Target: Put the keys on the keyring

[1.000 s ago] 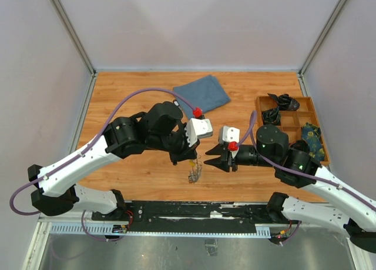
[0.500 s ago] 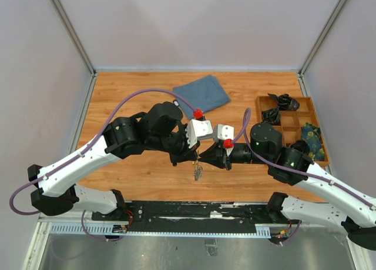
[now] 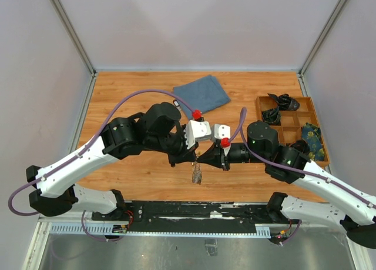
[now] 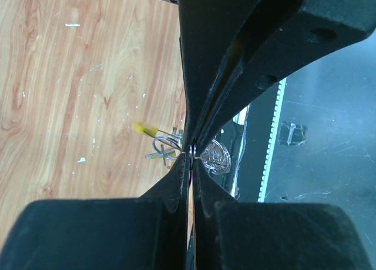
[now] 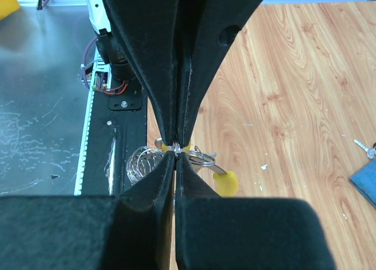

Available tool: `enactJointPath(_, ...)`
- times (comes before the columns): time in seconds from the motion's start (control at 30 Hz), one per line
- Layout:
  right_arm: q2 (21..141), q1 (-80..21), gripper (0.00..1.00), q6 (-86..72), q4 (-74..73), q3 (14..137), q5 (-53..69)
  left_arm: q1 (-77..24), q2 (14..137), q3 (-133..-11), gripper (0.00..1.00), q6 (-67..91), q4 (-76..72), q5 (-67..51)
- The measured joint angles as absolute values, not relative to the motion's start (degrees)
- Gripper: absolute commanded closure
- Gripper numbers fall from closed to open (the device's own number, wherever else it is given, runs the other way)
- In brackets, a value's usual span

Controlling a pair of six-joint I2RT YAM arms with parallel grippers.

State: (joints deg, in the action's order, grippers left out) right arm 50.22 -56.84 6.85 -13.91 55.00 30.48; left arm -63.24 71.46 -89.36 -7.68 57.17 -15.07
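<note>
My left gripper (image 3: 194,157) and right gripper (image 3: 204,157) meet tip to tip above the front middle of the table. Both are shut on the same thin wire of the keyring (image 4: 215,159), a grey coiled loop seen just behind the tips. In the left wrist view my left gripper (image 4: 192,155) pinches the wire from below and the right fingers (image 4: 247,52) come in from above. The right wrist view shows my right gripper (image 5: 176,152) closed on the keyring (image 5: 140,164). The keys (image 3: 195,175) hang below in a bunch, one with a yellow head (image 5: 227,182).
A folded blue cloth (image 3: 202,95) lies at the back middle, with one loose small key (image 5: 366,147) beside its edge. At the right stands a wooden compartment tray (image 3: 289,120) holding dark items. The black base rail (image 3: 194,210) runs along the near edge.
My right gripper has moved left to meet the left gripper and closed from open onto the keyring wire. The left gripper stayed shut and hardly moved.
</note>
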Motion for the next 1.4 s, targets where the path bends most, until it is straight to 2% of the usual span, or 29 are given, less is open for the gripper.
enactJointPath(0.1, 50.09, -56.84, 1.00, 5.65, -13.52, 55.02, 30.37, -63.29, 70.83, -88.95, 0.81, -7.66, 56.58, -15.05)
enactJointPath(0.2, 49.30, -56.84, 1.00, 4.14, -12.67, 55.00, 30.37, -63.33, 68.86, -87.46, 0.72, -7.27, 53.91, -15.16)
enactJointPath(0.3, 48.03, -56.84, 1.00, 2.46, -11.18, 55.00, 30.20, -63.48, 65.95, -85.65, 0.69, -6.35, 50.19, -15.55)
enactJointPath(0.7, 44.27, -56.84, 1.00, -4.56, -2.87, 53.89, 30.04, -63.53, 56.25, -74.67, 0.68, -1.50, 32.97, -17.23)
enactJointPath(0.9, 43.75, -56.84, 1.00, -5.74, -1.54, 53.69, 30.02, -63.53, 54.87, -72.69, 0.78, -0.25, 28.42, -17.15)
enactJointPath(1.2, 42.24, -56.84, 1.00, -6.37, -0.36, 53.39, 29.93, -63.53, 55.00, -72.58, 0.77, 0.23, 26.22, -17.67)
enactJointPath(1.4, 41.45, -56.84, 1.00, -6.70, -0.16, 52.80, 29.74, -63.53, 55.35, -72.38, 0.71, 0.32, 25.76, -17.69)
